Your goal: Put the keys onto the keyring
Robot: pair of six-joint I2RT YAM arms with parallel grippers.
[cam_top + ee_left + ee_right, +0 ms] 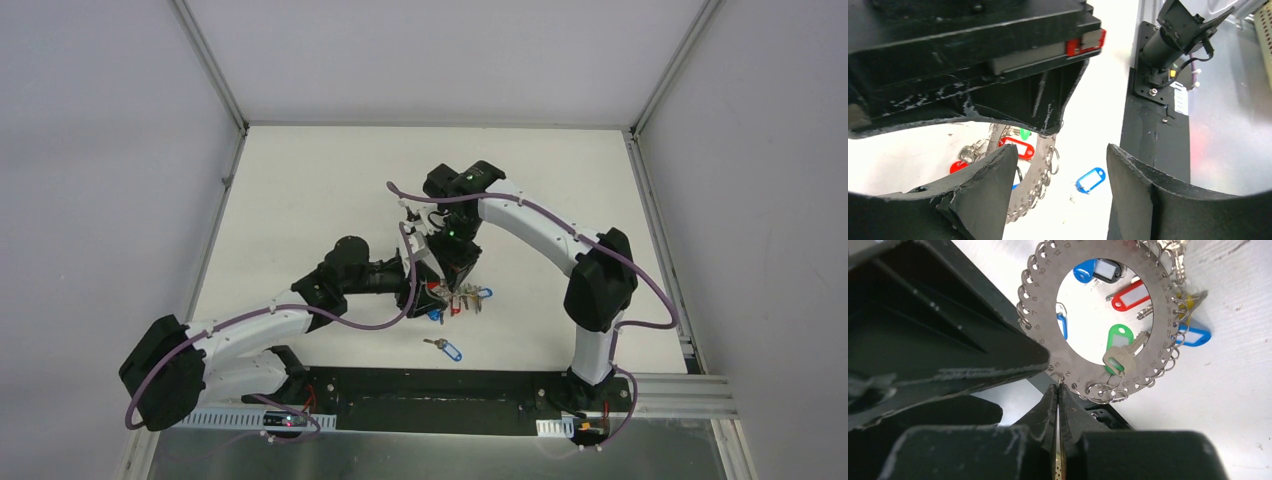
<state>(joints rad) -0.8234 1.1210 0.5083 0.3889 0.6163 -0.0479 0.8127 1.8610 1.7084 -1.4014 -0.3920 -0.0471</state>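
The keyring (1045, 305), a flat grey disc edged with wire loops, hangs from my right gripper (1058, 390), which is shut on its rim. It holds a green-tagged key (1118, 337). A red-tagged key (1130, 296) shows through the ring's hole; I cannot tell whether it hangs on the ring. In the left wrist view the keyring (1040, 170) stands edge-on between the open jaws of my left gripper (1058, 187), close to its left finger (983, 190). A blue-tagged key (445, 349) lies loose on the table and also shows in the left wrist view (1090, 180).
Both grippers meet over the table's near middle (455, 290). Yellow (1188, 302), blue (1195, 336) and black (1105, 271) tags hang around the ring. The black base plate (430, 385) lies close in front of the loose key, and the right arm's base (1168, 45) well to its right.
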